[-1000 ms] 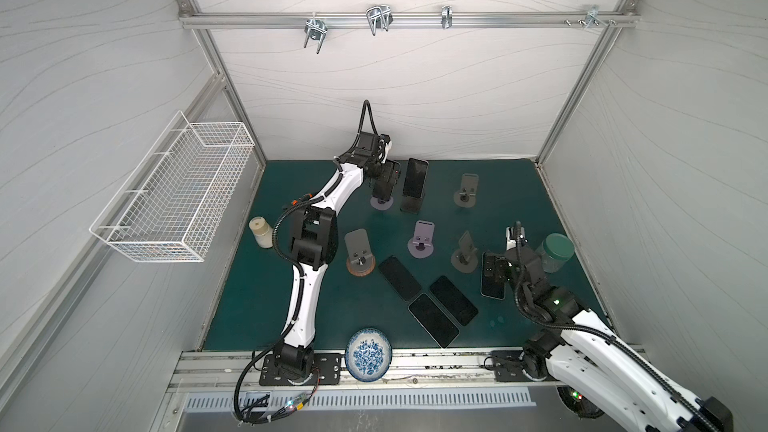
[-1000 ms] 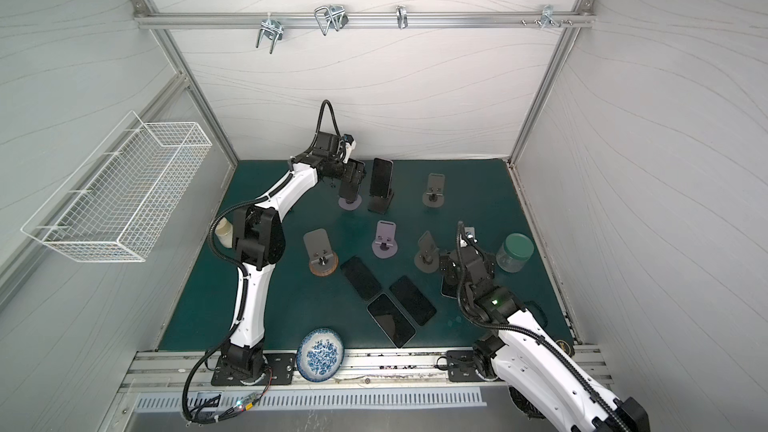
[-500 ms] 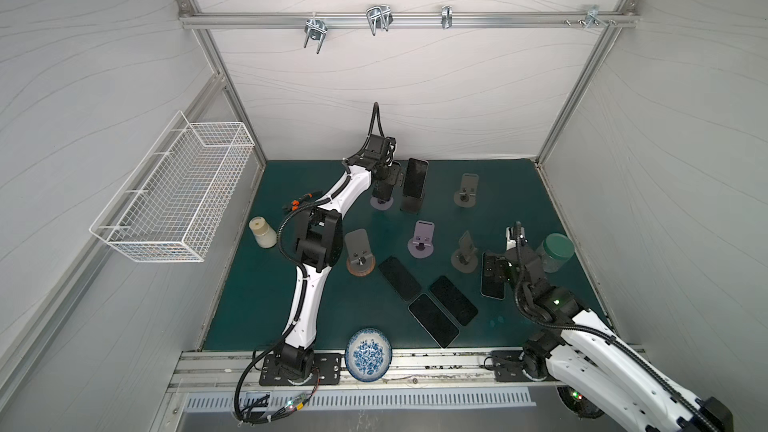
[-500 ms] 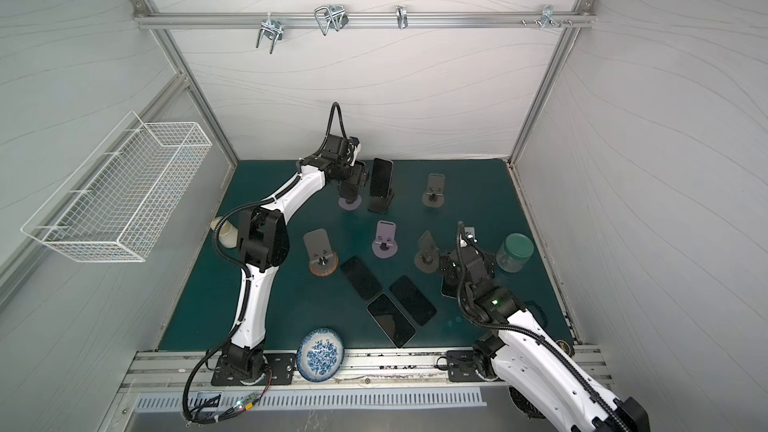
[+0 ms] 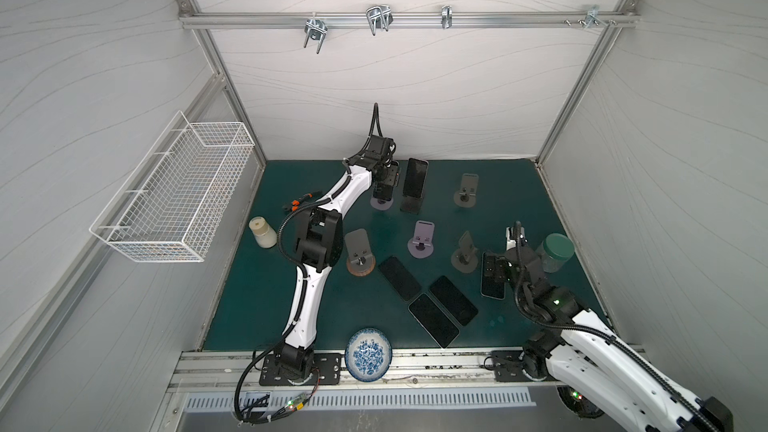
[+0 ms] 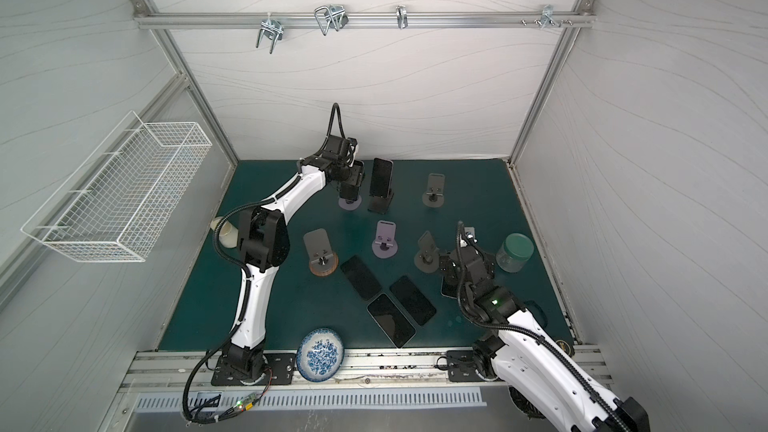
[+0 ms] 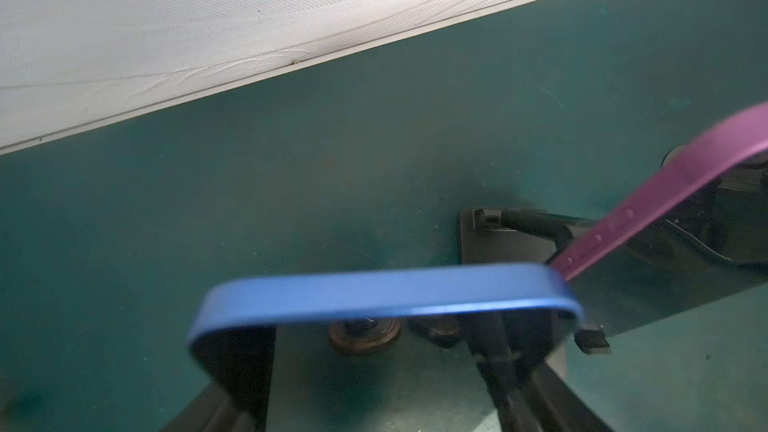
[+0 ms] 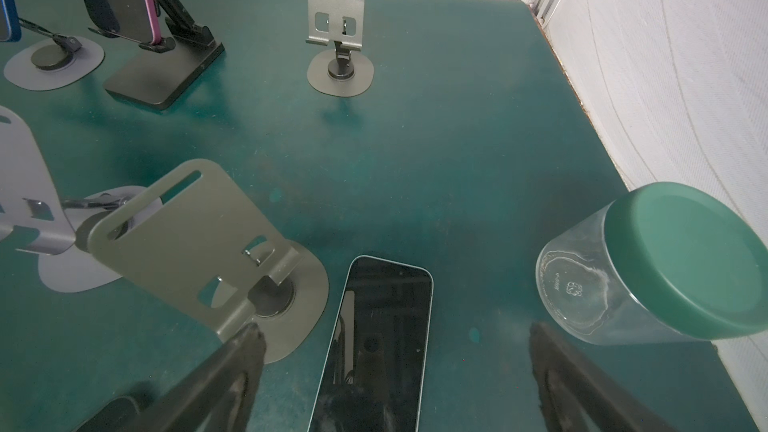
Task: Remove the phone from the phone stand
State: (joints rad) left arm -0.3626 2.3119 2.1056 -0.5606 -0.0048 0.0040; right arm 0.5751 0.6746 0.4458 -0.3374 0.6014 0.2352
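At the back left of the green mat, a blue-edged phone (image 7: 386, 288) stands on a round-based phone stand (image 5: 381, 204). My left gripper (image 5: 384, 184) is over it and hides most of it in both top views. In the left wrist view the phone's top edge spans the left gripper (image 7: 370, 338), whose two dark fingers (image 7: 237, 359) are shut on the phone's sides. Just beside it, a purple-edged phone (image 5: 415, 178) leans on a black stand (image 8: 166, 76). My right gripper (image 8: 392, 330) is open, low over a phone lying flat (image 8: 386, 305) at the right.
Several empty stands (image 5: 466, 191) (image 5: 423, 241) (image 5: 359, 253) (image 8: 216, 243) dot the mat. Three phones (image 5: 432, 305) lie flat in the front middle. A green-lidded jar (image 5: 555, 251) sits right of my right gripper. A blue plate (image 5: 368, 353), a white cup (image 5: 262, 232) and a wire basket (image 5: 178, 197) are on the left.
My left gripper has shifted slightly right over the stand and closed from wide open onto the blue phone. The right arm has not moved.
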